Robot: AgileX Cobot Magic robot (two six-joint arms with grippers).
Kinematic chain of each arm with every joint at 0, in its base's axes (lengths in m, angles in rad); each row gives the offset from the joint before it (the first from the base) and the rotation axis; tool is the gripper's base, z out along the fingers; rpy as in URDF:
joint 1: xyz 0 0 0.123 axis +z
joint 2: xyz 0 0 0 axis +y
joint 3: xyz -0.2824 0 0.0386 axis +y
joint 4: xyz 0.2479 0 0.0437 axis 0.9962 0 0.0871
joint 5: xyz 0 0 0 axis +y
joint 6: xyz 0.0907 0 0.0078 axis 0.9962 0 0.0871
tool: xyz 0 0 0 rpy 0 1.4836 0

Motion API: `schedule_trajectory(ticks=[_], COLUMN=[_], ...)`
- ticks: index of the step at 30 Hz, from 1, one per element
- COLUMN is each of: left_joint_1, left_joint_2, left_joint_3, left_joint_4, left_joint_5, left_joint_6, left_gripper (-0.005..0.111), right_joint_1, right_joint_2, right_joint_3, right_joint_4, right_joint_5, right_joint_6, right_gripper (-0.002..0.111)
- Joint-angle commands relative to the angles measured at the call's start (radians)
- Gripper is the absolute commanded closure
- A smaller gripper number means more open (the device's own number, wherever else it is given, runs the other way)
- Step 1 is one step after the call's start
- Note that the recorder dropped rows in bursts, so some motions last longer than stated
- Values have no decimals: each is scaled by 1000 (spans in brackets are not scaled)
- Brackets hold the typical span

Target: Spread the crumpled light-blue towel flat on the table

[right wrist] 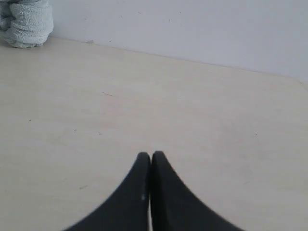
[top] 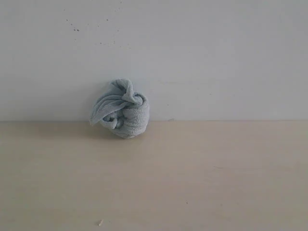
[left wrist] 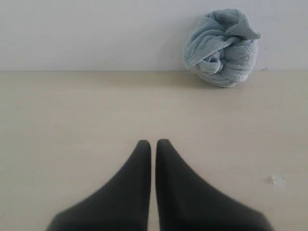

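Towel (top: 122, 111), one, balled on table (top: 192, 183) against wall (top: 216, 57); left gripper (left wrist: 153, 142) and right gripper (right wrist: 151, 154) both pinched closed.

Left hand (left wrist: 153, 143): dark fingers drawn together, only a thin slit between the tips, empty. Right hand (right wrist: 150, 155): fingers pressed closed, tips touching, empty.

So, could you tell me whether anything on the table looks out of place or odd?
The towel sits wadded in a tight ball at the back of the table, by the wall, rather than flat. A small pale scrap lies well away from it. Nothing else stands out.
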Motion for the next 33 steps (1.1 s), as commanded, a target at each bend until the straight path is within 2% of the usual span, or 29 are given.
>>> schedule_trajectory(ticks=[1, 8, 13, 16, 21, 25, 30, 33], left_joint_1=[-7, -7, -7, -7, -7, -7, -7, -7], left_joint_2=[-1, -1, -1, -1, -1, -1, -1, -1], left_joint_3=[0, 0, 0, 0, 0, 0, 0, 0], left_joint_4=[-8, -8, -4, -4, -4, -4, -4, -4], left_joint_5=[-1, -1, -1, -1, -1, -1, -1, -1], left_joint_6=[0, 0, 0, 0, 0, 0, 0, 0], left_gripper=[103, 103, 103, 103, 103, 103, 103, 103], right_joint_1=[5, 5, 4, 4, 9, 9, 9, 9], right_joint_2=[-5, -5, -5, -5, -5, -5, -5, -5], right_joint_3=[0, 0, 0, 0, 0, 0, 0, 0], right_joint_4=[-2, -2, -102, -100, -73, -63, -38, -9], right_joint_5=[-7, -7, -77, -205, -531, -758, -1091, -1214], right_joint_6=[0, 0, -46, -44, 123, 157, 500, 595], right_gripper=[109, 109, 109, 109, 109, 109, 109, 109])
